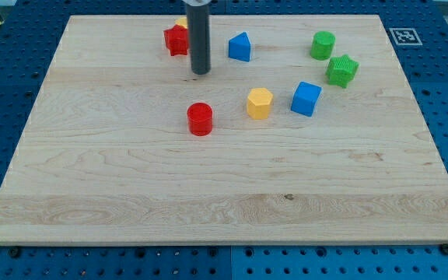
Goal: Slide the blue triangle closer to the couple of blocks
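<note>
The blue triangle (pixel 239 47) sits near the view's top, middle. My tip (pixel 201 72) rests on the board just left of and a little below it, with a gap between them. A red block (pixel 176 40) and a yellow block (pixel 182 23) stand together left of the rod; the rod hides part of them, and the yellow one barely shows. A green cylinder (pixel 323 44) and a green star-like block (pixel 341 71) form a pair at the top right.
A red cylinder (pixel 200 118) stands below the tip. A yellow hexagonal block (pixel 260 103) and a blue cube (pixel 306 99) sit at mid-board. The wooden board (pixel 208 194) lies on a blue perforated table.
</note>
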Motion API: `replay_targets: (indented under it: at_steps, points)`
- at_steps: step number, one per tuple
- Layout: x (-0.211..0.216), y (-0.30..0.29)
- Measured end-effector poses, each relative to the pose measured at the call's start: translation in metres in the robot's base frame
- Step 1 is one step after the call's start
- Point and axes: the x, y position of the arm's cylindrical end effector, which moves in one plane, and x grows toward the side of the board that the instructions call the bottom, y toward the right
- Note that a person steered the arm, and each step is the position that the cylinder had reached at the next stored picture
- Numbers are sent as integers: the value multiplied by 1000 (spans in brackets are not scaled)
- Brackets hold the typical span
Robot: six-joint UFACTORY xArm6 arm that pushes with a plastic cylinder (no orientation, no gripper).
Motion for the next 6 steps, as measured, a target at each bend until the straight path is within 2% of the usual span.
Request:
replay_targets:
  at_steps: [2,4,5,6]
  points:
    - [-16,4]
    - [-64,39]
    - [-64,86]
    - [-29,143]
